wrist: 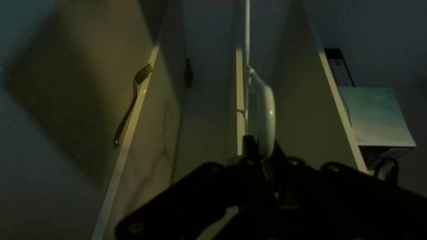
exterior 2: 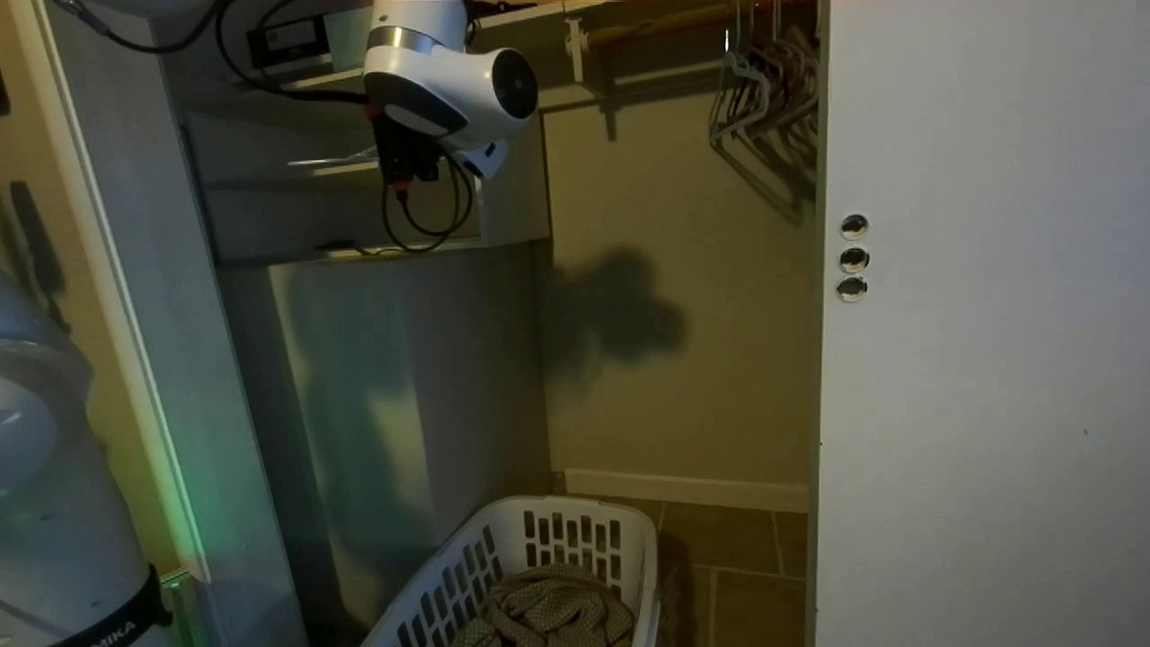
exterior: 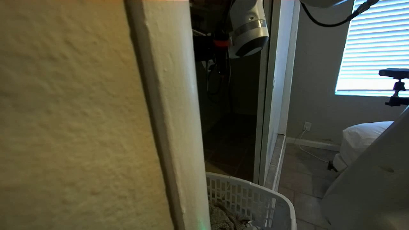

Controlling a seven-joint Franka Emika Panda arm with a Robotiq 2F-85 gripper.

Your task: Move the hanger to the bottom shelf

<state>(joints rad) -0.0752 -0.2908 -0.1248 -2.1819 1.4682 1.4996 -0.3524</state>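
In the wrist view, the white hanger (wrist: 270,120) is pinched between the fingers of the gripper (wrist: 263,150) and is held near the front edge of the middle shelf (wrist: 240,86); whether that edge is touched cannot be told. To the left, a fork (wrist: 132,101) is seen along the edge of the bottom shelf (wrist: 122,160). In an exterior view, hangers (exterior 2: 765,90) are hung at the far right, and cloth (exterior 2: 557,611) is held in a basket (exterior 2: 575,505) on the near side.

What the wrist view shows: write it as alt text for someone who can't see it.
Dark fingers grip a white hanger, with shelves behind. A fork shows at left and a greenish box at right.
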